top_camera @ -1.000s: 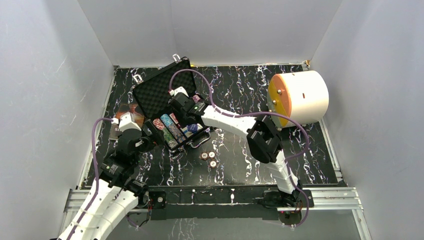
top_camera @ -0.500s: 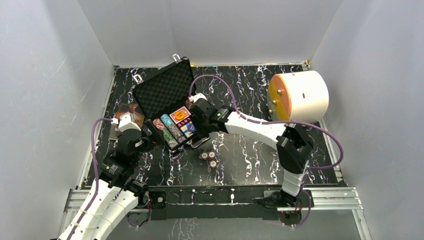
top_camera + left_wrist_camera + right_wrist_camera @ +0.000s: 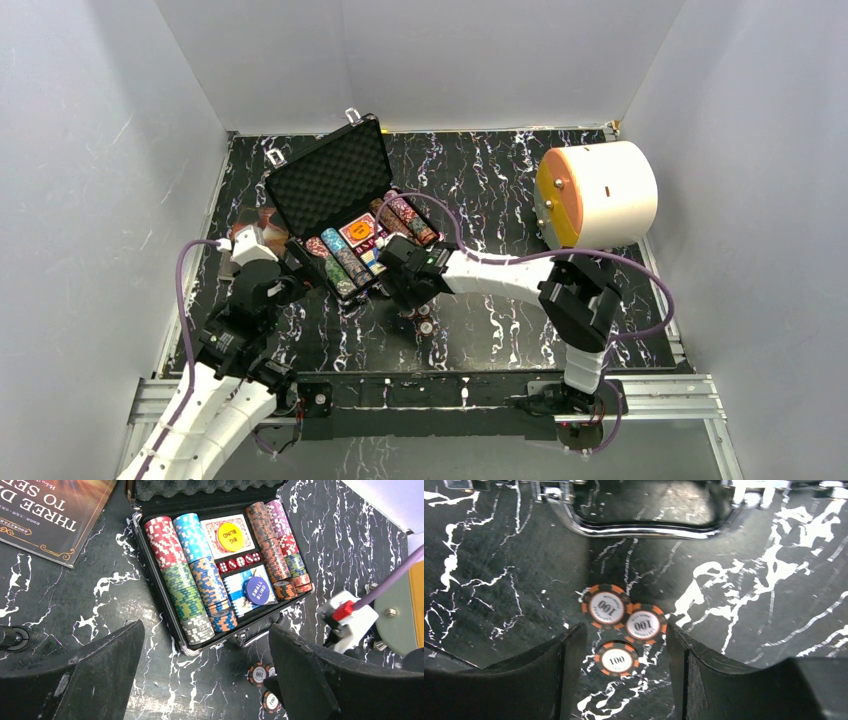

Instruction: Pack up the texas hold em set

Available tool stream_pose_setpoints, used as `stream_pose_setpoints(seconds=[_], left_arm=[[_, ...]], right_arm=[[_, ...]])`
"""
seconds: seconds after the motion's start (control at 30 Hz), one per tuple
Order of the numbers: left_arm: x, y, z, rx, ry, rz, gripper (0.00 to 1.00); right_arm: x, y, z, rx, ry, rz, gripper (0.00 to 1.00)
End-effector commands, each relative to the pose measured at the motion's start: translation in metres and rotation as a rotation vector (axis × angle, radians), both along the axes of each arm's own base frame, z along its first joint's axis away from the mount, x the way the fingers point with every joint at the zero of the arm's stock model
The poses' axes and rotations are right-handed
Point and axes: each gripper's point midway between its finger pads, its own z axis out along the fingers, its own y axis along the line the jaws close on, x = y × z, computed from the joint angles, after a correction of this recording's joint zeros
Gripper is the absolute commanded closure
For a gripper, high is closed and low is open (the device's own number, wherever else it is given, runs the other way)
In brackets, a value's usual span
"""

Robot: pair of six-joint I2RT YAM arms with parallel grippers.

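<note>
Chips (image 3: 642, 625) lie flat, thin, slick on the surface (image 3: 749, 645): pinch one across its rim. Your right pincer (image 3: 625, 632) gapes over them, left pincer (image 3: 205, 630) gapes empty.

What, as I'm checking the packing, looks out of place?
Three orange 100 chips lie loose on the table beside the open case's handle, while the rest sit packed inside. The right tool is open above them.

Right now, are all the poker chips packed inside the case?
No, three orange-edged 100 chips lie on the table, outside by the case handle.
</note>
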Motion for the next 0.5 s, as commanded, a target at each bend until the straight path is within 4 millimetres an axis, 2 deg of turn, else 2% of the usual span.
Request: stream_pose_setpoints(seconds=[0.0, 0.13, 0.33, 0.47], left_arm=[[0.001, 0.004, 0.004, 0.000, -0.022, 0.022, 0.06], [0.001, 0.006, 0.006, 0.008, -0.024, 0.028, 0.06], [0.002, 0.008, 0.009, 0.013, -0.029, 0.040, 0.05], [0.002, 0.008, 0.010, 0.021, -0.025, 0.039, 0.05]], right_arm=[[-0.001, 0.027, -0.002, 0.049, -0.004, 0.044, 0.32], [-0.005, 0.023, -0.017, -0.046, -0.021, 0.136, 0.31], [-0.011, 0.027, -0.023, -0.055, -0.038, 0.382, 0.28], [-0.011, 0.029, -0.026, -0.064, -0.034, 0.455, 0.27]])
